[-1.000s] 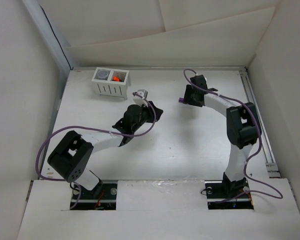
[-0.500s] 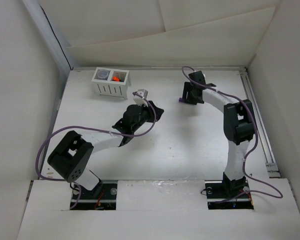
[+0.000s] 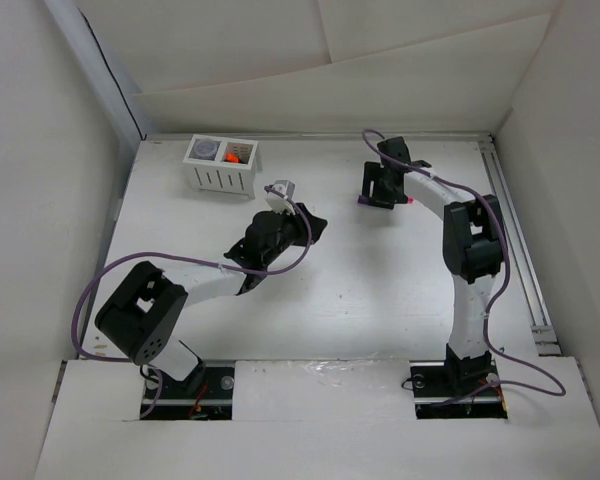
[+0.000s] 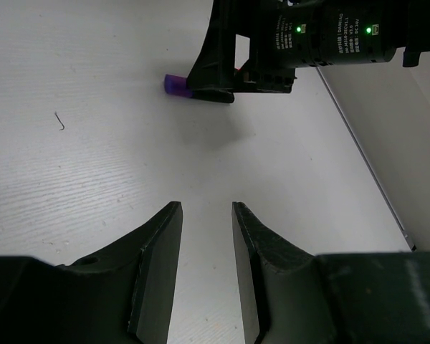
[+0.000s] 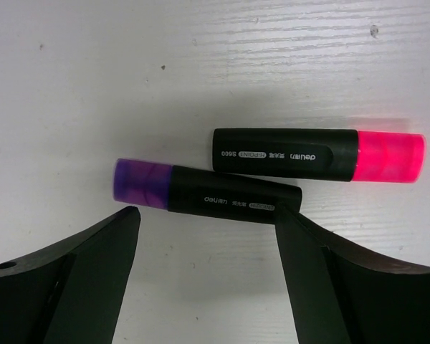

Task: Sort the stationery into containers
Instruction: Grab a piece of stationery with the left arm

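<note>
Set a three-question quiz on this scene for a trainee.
1. True or false: the left tool is holding a highlighter.
2. What colour is the cap of the highlighter lying nearest the right tool? A green, B purple, C yellow.
3. Fill in: seen from above, the white organiser stands near the far ____ corner of the table.

Key: 1 false, its jaws stand slightly apart with nothing between them. 2 B. 3 left.
</note>
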